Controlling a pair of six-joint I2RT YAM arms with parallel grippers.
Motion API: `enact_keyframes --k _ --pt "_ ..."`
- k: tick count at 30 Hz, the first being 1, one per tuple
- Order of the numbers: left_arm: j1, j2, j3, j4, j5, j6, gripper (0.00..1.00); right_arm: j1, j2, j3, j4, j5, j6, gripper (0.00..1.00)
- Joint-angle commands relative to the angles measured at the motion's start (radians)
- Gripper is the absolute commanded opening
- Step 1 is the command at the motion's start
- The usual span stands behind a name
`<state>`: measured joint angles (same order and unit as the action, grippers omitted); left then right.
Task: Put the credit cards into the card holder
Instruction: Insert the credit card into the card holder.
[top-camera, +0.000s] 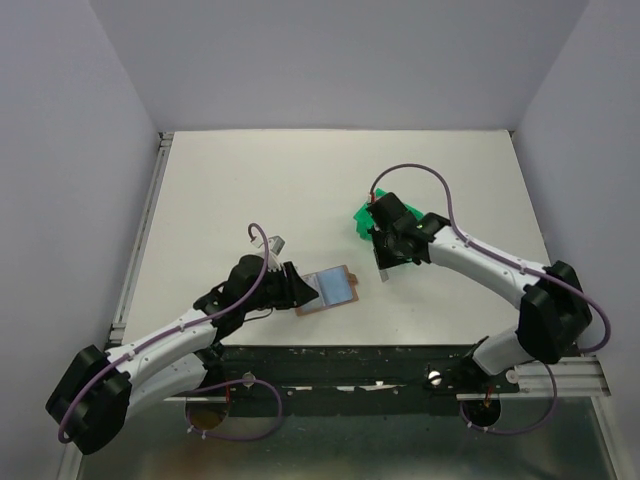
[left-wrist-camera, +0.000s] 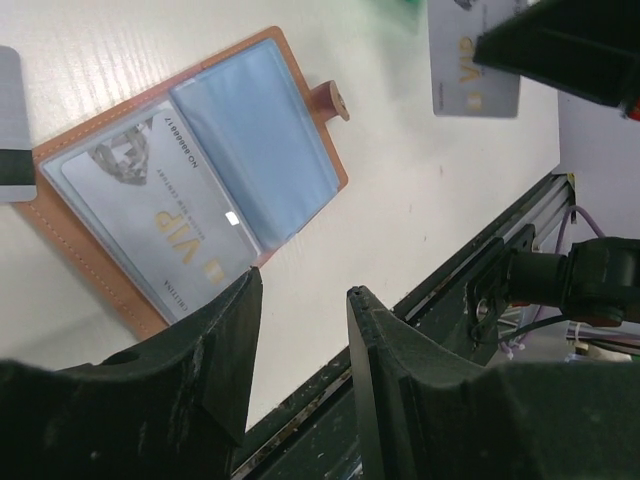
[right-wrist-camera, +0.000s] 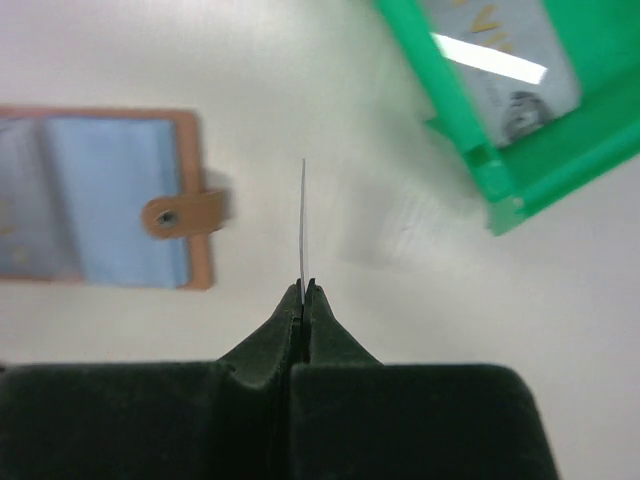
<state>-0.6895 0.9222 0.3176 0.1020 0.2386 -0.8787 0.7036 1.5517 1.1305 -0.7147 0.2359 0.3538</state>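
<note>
The tan card holder (top-camera: 330, 288) lies open on the table, snap tab to the right. In the left wrist view the card holder (left-wrist-camera: 300, 120) has a grey VIP card (left-wrist-camera: 150, 215) in one clear pocket, and another card (left-wrist-camera: 12, 125) with a dark stripe lies beside it at the frame's left edge. My left gripper (left-wrist-camera: 303, 290) is open and empty at the holder's near edge. My right gripper (right-wrist-camera: 304, 287) is shut on a credit card (right-wrist-camera: 303, 225), seen edge-on, above the table right of the holder (right-wrist-camera: 100, 195). That card also shows in the left wrist view (left-wrist-camera: 475, 60).
A green plastic bin (top-camera: 363, 222) stands behind the right gripper (top-camera: 383, 262), with one more card (right-wrist-camera: 500, 60) lying inside the bin (right-wrist-camera: 500, 190). The table's front edge and a metal rail (left-wrist-camera: 480, 250) run just below the left gripper (top-camera: 292, 285).
</note>
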Motion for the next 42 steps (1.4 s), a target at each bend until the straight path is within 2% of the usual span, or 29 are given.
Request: enact_keyframes --k 1,4,11,14,20,25,30,38,42 --pt "-0.005 0.004 -0.021 -0.01 -0.038 0.003 0.5 0.007 -0.122 -0.084 0.205 -0.422 -0.018 0.0" --pt "-0.007 0.009 -0.034 0.004 -0.041 -0.005 0.5 0.013 -0.081 -0.058 0.219 -0.559 0.004 0.0" --pt "-0.004 0.049 -0.037 0.016 -0.05 0.001 0.46 0.031 0.03 -0.009 0.233 -0.638 0.048 0.0" --pt "-0.005 0.064 -0.035 0.034 -0.044 0.003 0.44 0.037 0.07 0.008 0.206 -0.595 0.06 0.0" --pt "-0.004 0.092 -0.018 0.044 -0.045 0.014 0.42 0.043 0.105 0.035 0.097 -0.411 0.07 0.0" --pt "-0.005 0.158 0.023 0.073 -0.047 0.026 0.4 0.043 0.116 0.025 0.08 -0.374 0.074 0.0" --pt "-0.007 0.248 0.07 0.126 -0.039 0.035 0.3 0.042 0.117 0.005 0.092 -0.363 0.096 0.0" --pt "-0.005 0.412 0.12 0.176 -0.025 0.032 0.04 0.042 0.099 -0.029 0.112 -0.371 0.1 0.0" --pt "-0.005 0.449 0.115 0.189 -0.025 0.024 0.0 0.043 0.102 -0.031 0.112 -0.372 0.096 0.0"
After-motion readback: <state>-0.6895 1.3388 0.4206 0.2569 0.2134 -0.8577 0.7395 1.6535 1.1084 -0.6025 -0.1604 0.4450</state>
